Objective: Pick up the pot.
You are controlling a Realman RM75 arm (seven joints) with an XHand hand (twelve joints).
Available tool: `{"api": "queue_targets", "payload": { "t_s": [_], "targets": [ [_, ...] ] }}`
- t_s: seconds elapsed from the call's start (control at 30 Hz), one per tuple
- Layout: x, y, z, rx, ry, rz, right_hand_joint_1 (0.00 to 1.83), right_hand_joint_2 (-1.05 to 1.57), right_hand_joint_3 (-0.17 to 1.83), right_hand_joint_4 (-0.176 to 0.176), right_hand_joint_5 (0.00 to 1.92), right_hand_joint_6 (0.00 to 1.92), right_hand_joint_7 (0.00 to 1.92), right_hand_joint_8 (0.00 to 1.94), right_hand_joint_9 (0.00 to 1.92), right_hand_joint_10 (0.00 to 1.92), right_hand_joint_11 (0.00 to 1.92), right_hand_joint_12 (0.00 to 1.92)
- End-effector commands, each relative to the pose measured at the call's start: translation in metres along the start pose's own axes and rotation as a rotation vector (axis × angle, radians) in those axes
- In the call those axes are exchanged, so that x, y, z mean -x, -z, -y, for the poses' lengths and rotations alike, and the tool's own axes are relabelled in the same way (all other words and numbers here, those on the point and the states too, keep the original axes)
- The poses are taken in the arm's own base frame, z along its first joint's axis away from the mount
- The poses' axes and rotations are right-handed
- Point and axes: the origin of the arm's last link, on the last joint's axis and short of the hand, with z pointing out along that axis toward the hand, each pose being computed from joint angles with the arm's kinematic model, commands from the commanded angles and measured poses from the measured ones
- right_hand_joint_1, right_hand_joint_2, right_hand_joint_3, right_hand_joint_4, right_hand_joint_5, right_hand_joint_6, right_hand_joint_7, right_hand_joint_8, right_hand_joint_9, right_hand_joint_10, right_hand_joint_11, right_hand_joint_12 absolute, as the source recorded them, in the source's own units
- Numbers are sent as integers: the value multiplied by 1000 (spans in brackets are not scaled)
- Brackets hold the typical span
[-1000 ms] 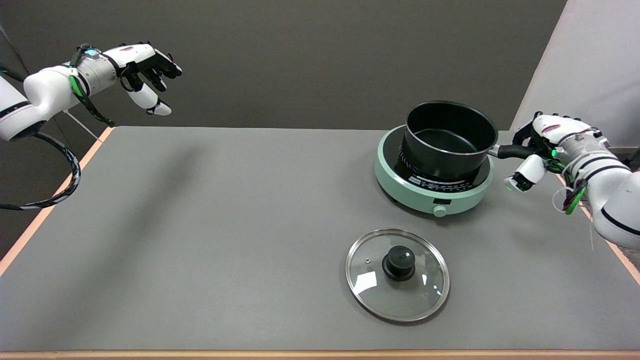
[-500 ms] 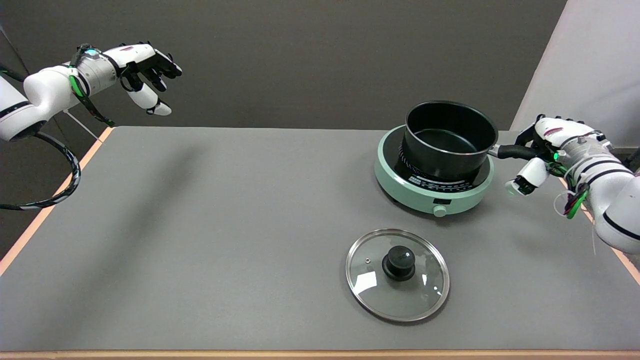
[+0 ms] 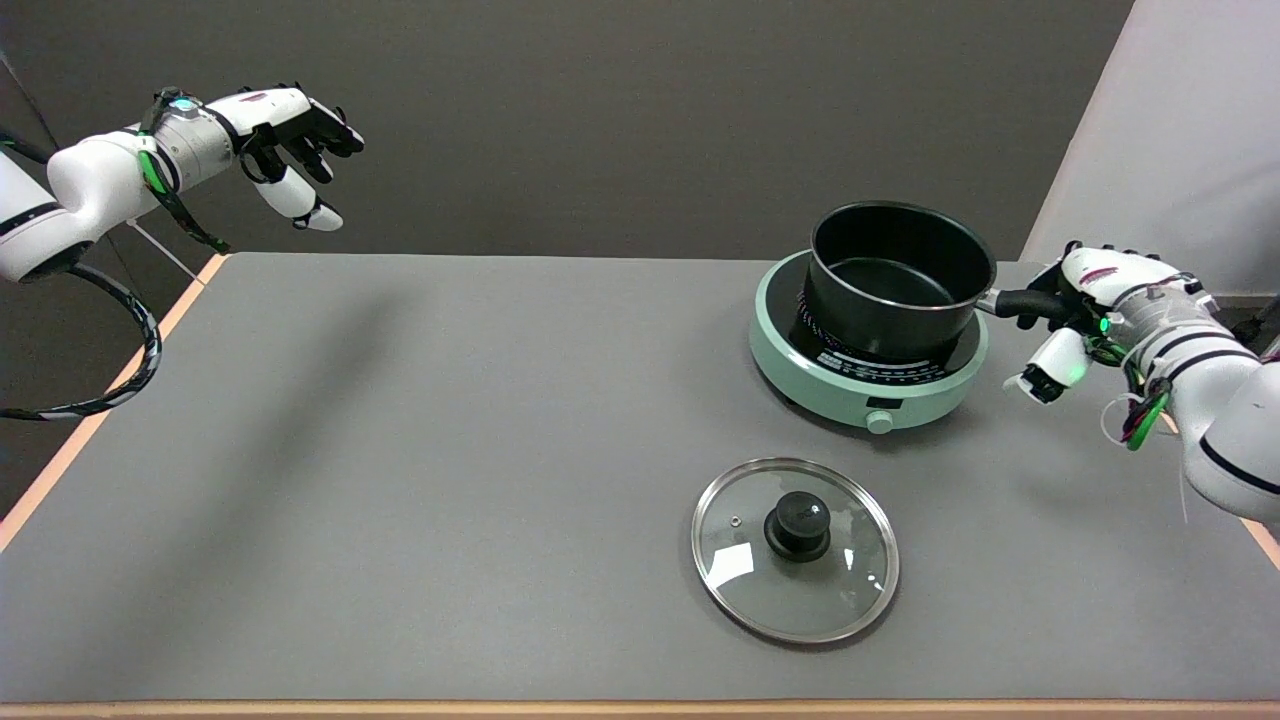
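A black pot [image 3: 893,280] stands upright on a mint-green induction cooker [image 3: 868,345] at the table's back right. Its black handle [image 3: 1020,300] points right, towards my right hand [image 3: 1085,300]. The hand is at the handle's outer end, with its fingers [image 3: 1062,283] curved over the top of it. The thumb [image 3: 1048,365] hangs apart, below the handle and clear of it. The handle's tip is hidden by the fingers. I see no closed grip on it.
A glass lid [image 3: 796,548] with a black knob lies flat on the grey table [image 3: 450,450], in front of the cooker. The idle left hand [image 3: 290,140] hovers at the upper left. The table's right edge [image 3: 1262,540] runs under my right forearm.
My right hand has shifted slightly at the handle's end and its forearm has sunk a little. The pot, cooker and lid have not moved.
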Motion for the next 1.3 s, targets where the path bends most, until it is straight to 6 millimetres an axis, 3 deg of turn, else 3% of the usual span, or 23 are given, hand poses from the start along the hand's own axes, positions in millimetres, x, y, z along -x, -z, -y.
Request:
{"api": "queue_targets", "payload": {
  "t_s": [0.03, 0.07, 0.1, 0.13, 0.23, 0.43, 0.63, 0.83, 1.0, 1.13, 1.3],
  "targets": [
    [3, 4, 4, -5, 0, 11, 1156, -624, 1435, 176, 882, 882, 882, 882, 882, 882, 882, 882],
    [3, 4, 4, -5, 0, 11, 1157, -620, 1422, 176, 887, 887, 887, 887, 887, 887, 887, 887],
    [3, 4, 4, -5, 0, 11, 1159, -616, 1411, 143, 894, 894, 894, 894, 894, 894, 894, 894],
    [3, 4, 4, -5, 0, 10, 1165, -608, 1391, 59, 904, 904, 904, 904, 904, 904, 904, 904],
    [4, 4, 4, -7, 1, 12, 1167, -583, 1323, 48, 937, 937, 937, 937, 937, 937, 937, 937],
    [4, 4, 5, -8, -1, 12, 1212, -438, 1274, -15, 1157, 1157, 1157, 1157, 1157, 1157, 1157, 1157],
    [4, 3, 4, -7, -1, 11, 1249, -150, 1363, -59, 1291, 1291, 1291, 1291, 1291, 1291, 1291, 1291],
    [1, 1, 4, -8, -24, 3, 1224, 188, 1692, -85, 1350, 1350, 1350, 1350, 1350, 1350, 1350, 1350],
    [0, 0, 5, -16, -25, 1, 1218, 291, 1638, -108, 1425, 1425, 1425, 1425, 1425, 1425, 1425, 1425],
    [-2, -1, 4, -14, -27, -3, 1194, 377, 1747, -116, 1453, 1453, 1453, 1453, 1453, 1453, 1453, 1453],
    [-5, -2, 2, -7, -52, -13, 1048, 870, 1824, -120, 1475, 1475, 1475, 1475, 1475, 1475, 1475, 1475]
  ]
}}
